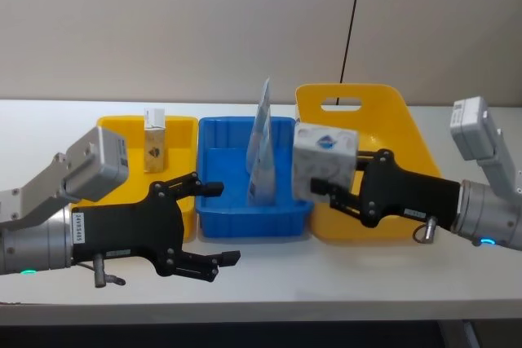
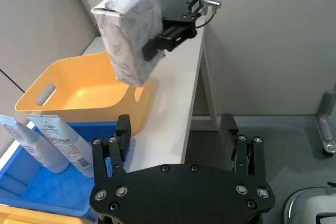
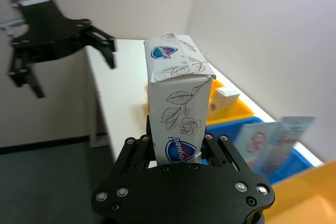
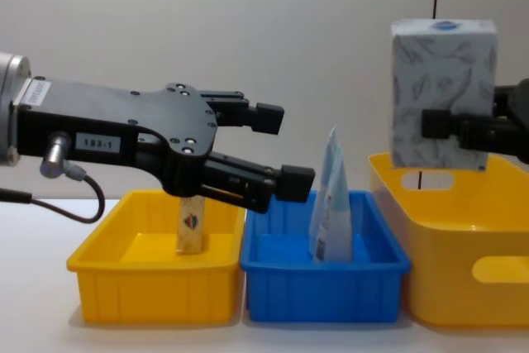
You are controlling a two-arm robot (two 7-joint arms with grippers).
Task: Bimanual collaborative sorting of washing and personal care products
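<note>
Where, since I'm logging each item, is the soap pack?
Right of centre in the head view, the right hand holds the soap pack above the left edge of the large yellow bin.

Left gripper [image 1: 222,223] gapes wide (held level, forward); right gripper [image 1: 330,177] raised, clamped.

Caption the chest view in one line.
Right gripper holds the leafy soap pack above the large yellow bin; left gripper open.

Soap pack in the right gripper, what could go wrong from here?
The soap pack is firm, but the right gripper pinching it may still let it slip. It hangs near the edge between the blue bin and the yellow basket; dropped, it could hit the standing pouch. The open left gripper is close and could bump it.
</note>
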